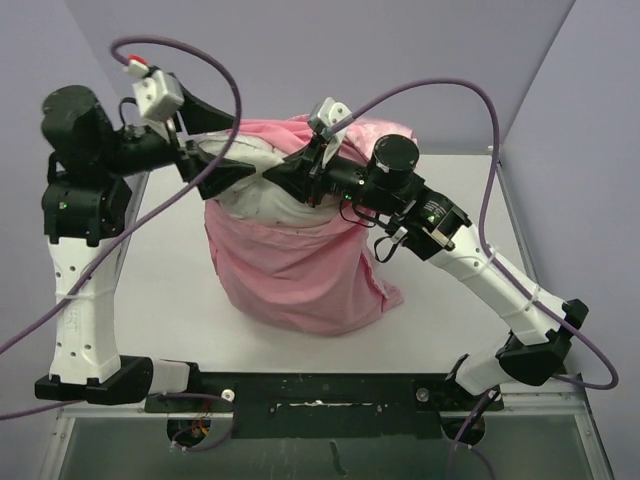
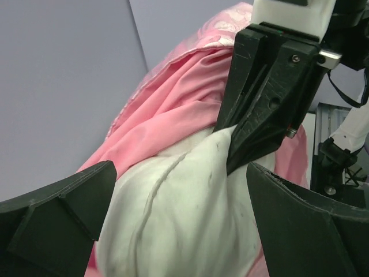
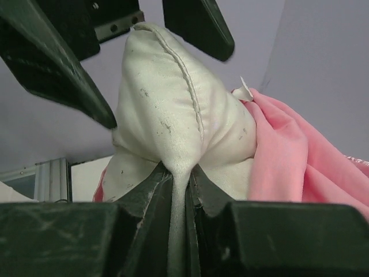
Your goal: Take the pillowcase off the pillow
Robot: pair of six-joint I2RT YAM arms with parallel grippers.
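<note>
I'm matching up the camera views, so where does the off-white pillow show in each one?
Top external: pillow at centre, above the pink pillowcase.
Left wrist: pillow fills lower centre.
Right wrist: pillow at centre.
Shared landmark: the right gripper pinching its corner.

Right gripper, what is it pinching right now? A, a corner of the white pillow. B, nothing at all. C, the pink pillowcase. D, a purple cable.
A: in the right wrist view the right gripper is shut on a pinched corner of the pillow, while the pillowcase lies off to the side, outside the grip.
</note>
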